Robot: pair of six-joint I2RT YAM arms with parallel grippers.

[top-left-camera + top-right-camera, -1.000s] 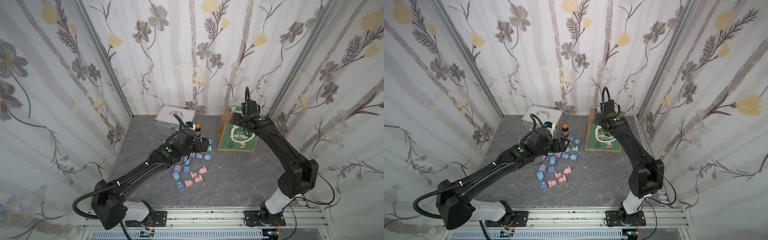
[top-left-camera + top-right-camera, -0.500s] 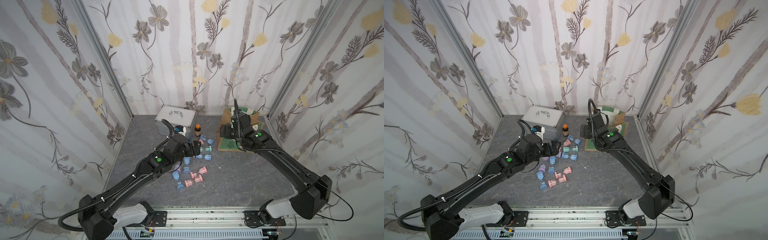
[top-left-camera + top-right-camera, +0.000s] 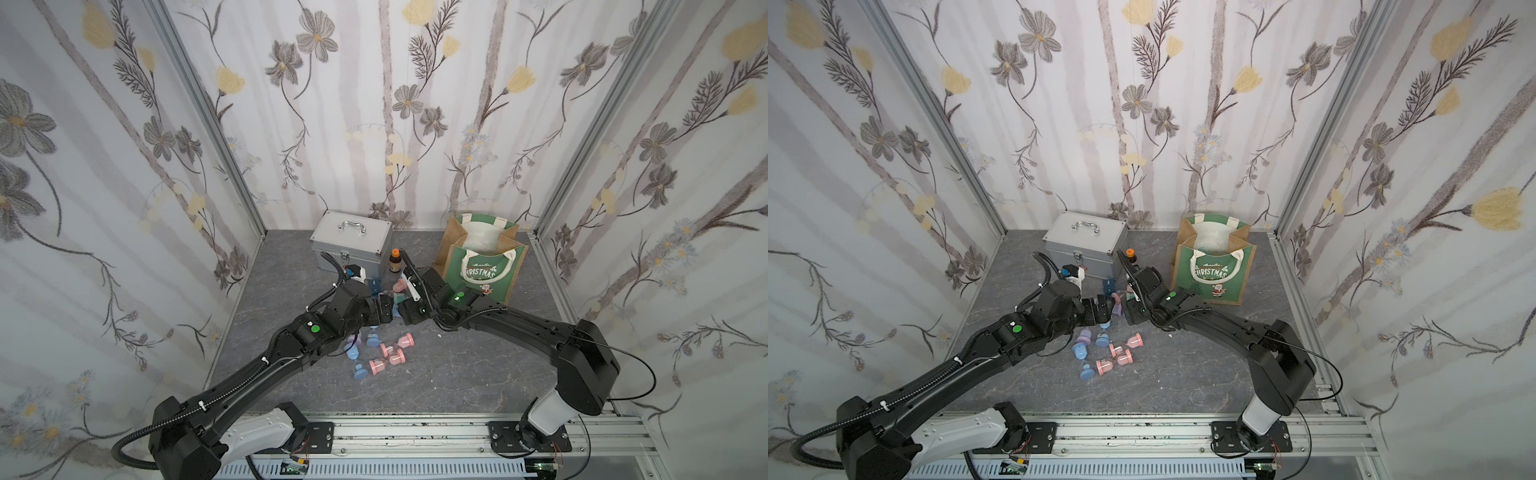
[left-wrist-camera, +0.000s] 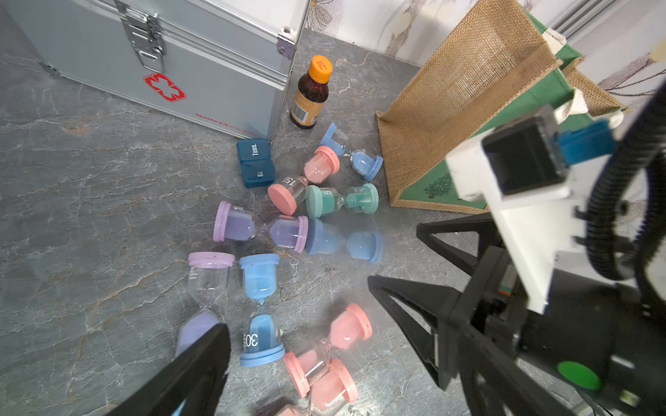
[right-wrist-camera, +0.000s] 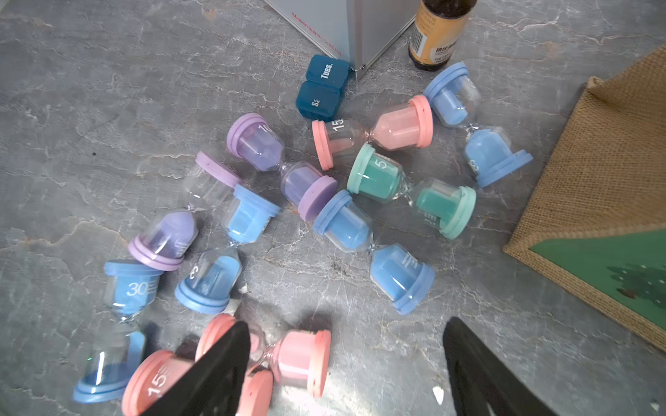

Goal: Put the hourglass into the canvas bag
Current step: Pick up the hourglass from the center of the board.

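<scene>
Where floral walls [image 3: 353,124] close in, hourglasses [image 3: 397,356] litter a seemingly stone tabletop [image 3: 457,374].

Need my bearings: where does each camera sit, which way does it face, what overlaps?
Top views: high above the arms' bases, looking down and forward; left arm, right arm, hourglasses, canvas bag, silver case.
Left wrist: on the left arm, looking down past its own finger at the hourglasses; right tool and right wrist camera opposite.
Right wrist: on the right arm, looking down between its open tool's fingers at the hourglasses.
Shared: both wrist views show the teal hourglass, pill box, brown bottle and bag corner.
</scene>
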